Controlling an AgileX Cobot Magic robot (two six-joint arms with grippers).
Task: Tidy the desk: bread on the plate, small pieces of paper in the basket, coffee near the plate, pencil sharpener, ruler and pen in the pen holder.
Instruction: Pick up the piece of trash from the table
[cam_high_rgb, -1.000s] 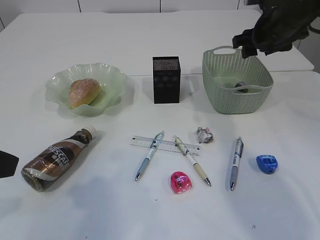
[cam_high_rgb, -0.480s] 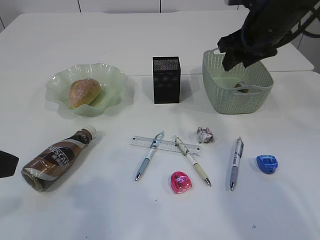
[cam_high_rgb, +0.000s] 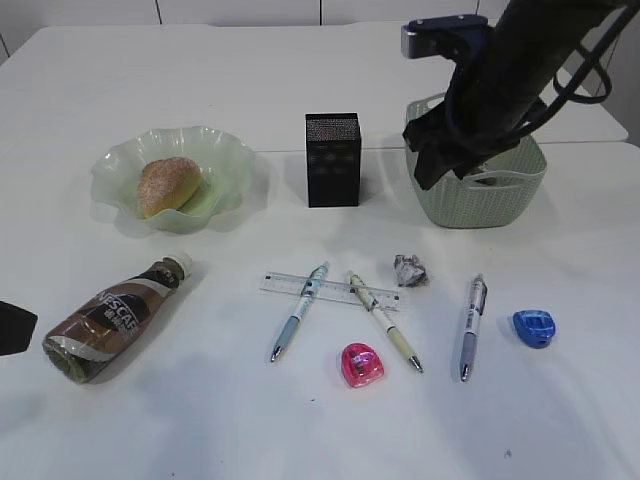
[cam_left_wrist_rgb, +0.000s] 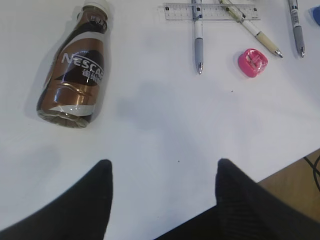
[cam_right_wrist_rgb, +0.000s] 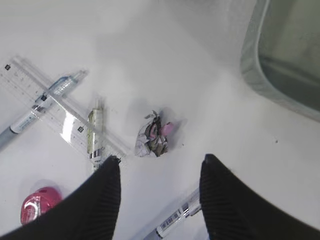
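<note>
The bread lies on the green plate. The coffee bottle lies on its side, also in the left wrist view. A crumpled paper ball lies on the table; in the right wrist view it sits just ahead of my open, empty right gripper. Another paper ball is in the green basket. A ruler, three pens, a pink sharpener and a blue sharpener lie in front. The black pen holder stands mid-table. My left gripper is open and empty.
The table's front edge shows in the left wrist view, near my left gripper. The right arm hangs in front of the basket.
The right arm has swung from above the basket leftward and down, towards the table in front of it. The left arm has not moved.
</note>
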